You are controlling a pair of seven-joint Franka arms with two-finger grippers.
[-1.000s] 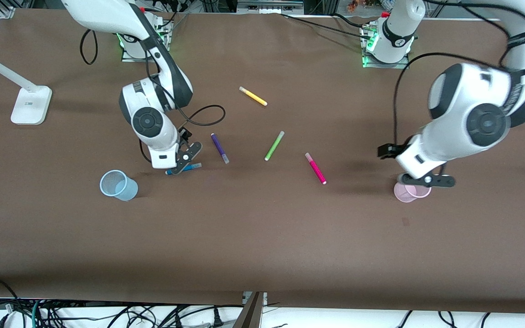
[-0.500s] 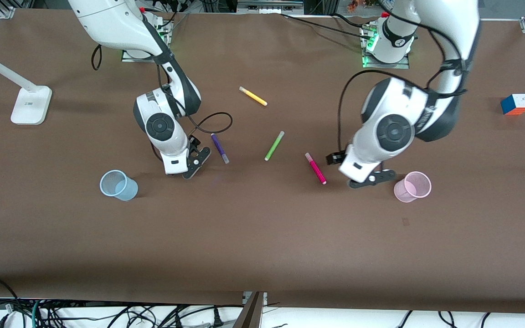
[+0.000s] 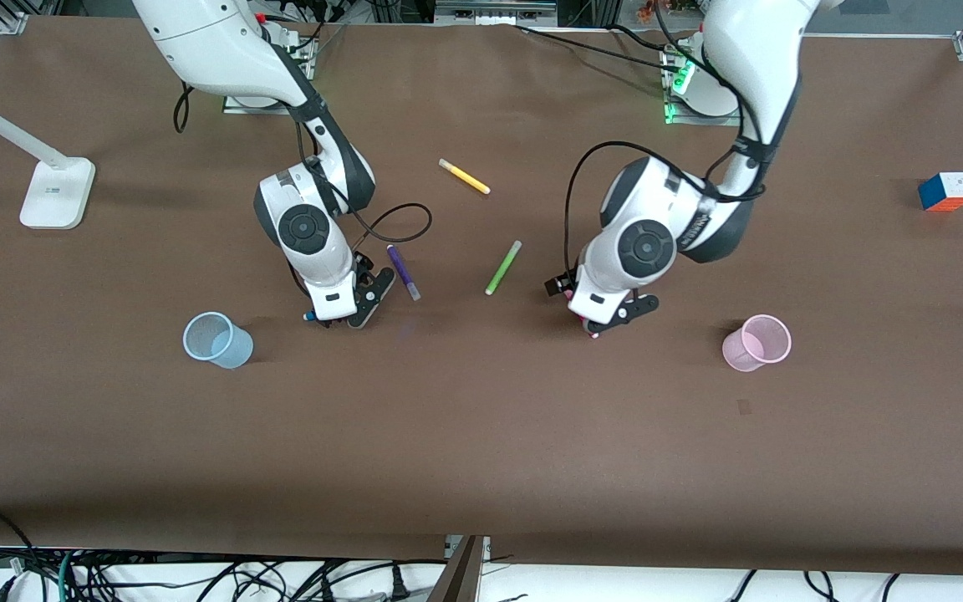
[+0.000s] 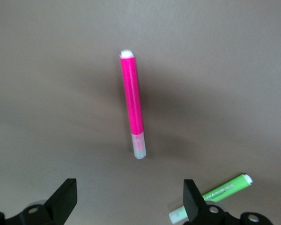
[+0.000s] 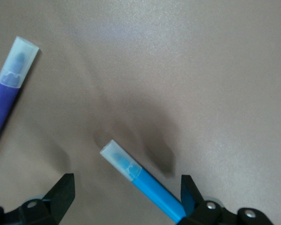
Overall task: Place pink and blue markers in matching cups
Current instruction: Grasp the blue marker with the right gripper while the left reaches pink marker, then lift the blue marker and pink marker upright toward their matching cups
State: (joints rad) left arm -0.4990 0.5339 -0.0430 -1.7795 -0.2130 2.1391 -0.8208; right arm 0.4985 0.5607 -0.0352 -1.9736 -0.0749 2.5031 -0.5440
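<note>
Left claw: my fingers stood apart, over the pink marker on the tabletop; its long axis ran away from my wrist, midway between them.
Right claw: apart, over the blue marker, which lay slantwise nearer one finger.
Cups: pink cup toward my left arm's end from the pink marker; blue cup toward the right arm's end.

Setting: robotics lab bench. Evidence: two white arms bolted on metal base plates along the table's edge farthest from the front camera, green status lights lit at each base. Table covered in plain brown sheet. Aluminium framing at the corners by the bases. Loose cables bundled under the near edge. White desk lamp near the right arm's end; colour puzzle cube near the left arm's end.
</note>
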